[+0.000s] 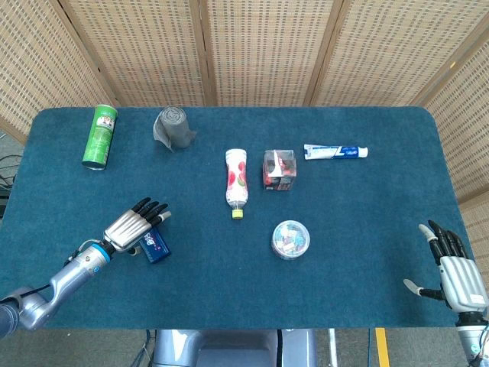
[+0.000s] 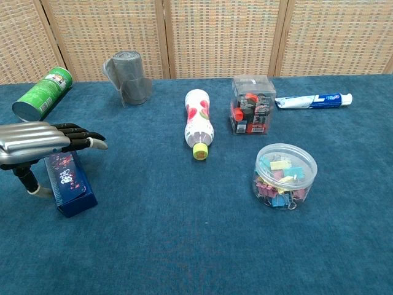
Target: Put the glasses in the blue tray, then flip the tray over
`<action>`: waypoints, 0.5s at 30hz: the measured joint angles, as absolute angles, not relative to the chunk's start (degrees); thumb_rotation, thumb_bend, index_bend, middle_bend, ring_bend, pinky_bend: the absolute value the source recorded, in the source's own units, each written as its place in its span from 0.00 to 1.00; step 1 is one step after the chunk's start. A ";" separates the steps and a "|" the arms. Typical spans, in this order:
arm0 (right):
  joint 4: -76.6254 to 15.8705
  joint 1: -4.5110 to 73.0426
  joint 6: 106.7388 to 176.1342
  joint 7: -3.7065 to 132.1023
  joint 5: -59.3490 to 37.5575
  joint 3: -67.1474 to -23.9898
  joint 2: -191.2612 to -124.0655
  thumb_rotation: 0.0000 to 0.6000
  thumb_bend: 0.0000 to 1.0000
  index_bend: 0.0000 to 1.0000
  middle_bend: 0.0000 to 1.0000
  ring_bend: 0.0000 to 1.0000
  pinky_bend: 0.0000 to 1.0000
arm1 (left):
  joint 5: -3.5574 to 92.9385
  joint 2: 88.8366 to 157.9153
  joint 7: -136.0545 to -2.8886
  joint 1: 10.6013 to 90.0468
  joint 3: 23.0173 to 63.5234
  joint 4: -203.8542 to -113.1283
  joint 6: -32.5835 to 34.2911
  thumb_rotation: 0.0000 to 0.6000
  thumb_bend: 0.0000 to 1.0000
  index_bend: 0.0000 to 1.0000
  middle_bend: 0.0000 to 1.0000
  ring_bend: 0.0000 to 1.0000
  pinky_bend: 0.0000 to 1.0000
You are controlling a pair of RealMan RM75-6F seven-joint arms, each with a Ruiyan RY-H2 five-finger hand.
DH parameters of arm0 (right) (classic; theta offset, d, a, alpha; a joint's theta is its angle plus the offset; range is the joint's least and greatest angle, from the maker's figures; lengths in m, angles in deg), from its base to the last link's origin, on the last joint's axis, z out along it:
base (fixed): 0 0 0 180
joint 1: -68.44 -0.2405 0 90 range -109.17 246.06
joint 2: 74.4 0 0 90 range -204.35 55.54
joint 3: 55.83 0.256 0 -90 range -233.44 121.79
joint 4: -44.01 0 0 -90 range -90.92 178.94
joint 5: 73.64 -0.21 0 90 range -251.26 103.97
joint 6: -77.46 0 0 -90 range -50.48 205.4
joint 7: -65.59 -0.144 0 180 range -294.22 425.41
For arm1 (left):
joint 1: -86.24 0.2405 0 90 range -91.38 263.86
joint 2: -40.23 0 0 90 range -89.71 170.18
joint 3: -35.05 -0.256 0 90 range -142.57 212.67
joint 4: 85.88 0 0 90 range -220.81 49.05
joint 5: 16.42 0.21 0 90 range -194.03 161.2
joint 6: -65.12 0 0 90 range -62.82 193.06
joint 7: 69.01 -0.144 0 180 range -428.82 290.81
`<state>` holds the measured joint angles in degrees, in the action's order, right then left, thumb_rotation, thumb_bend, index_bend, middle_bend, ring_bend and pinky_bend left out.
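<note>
Left hand point(image 1: 133, 225) was held open, fingers spread over dark blue box point(image 1: 154, 245), possibly a glasses case, lower left | right hand point(image 1: 458, 277) was open, idle, lower right | blue tray not seen | risk: box nudged aside by fingers.

Both hands have ribbed silver metal backs and black fingers with pale tips. The left hand point(image 1: 130, 226) joins a grey forearm through a blue wrist ring; the right hand point(image 1: 457, 277) matches.

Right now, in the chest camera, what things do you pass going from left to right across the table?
Green can → left hand over the blue box → grey roll → white bottle → clear box → round clip tub → toothpaste tube.
</note>
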<state>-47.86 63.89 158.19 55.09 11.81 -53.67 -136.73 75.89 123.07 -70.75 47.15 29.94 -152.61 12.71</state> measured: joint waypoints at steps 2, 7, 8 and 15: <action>-47.86 63.89 158.20 55.06 11.83 -53.67 -136.73 1.00 0.00 0.00 0.00 0.00 0.00 | 75.58 123.53 -71.50 47.01 30.27 -152.47 12.89 1.00 0.24 0.00 0.03 0.00 0.00; -47.82 63.89 158.19 54.93 11.86 -53.69 -136.70 1.00 0.00 0.00 0.00 0.00 0.00 | 75.11 124.45 -72.89 46.98 30.62 -152.01 12.99 1.00 0.27 0.00 0.22 0.00 0.00; -47.80 63.89 158.19 54.91 11.87 -53.69 -136.70 1.00 0.00 0.00 0.00 0.00 0.00 | 74.94 124.72 -73.15 47.01 30.71 -151.83 13.01 1.00 0.27 0.00 0.24 0.00 0.00; -47.83 63.89 158.22 54.93 11.87 -53.69 -136.73 1.00 0.00 0.00 0.00 0.00 0.00 | 74.70 126.45 -73.58 47.21 31.04 -150.32 12.32 1.00 0.31 0.00 0.42 0.00 0.00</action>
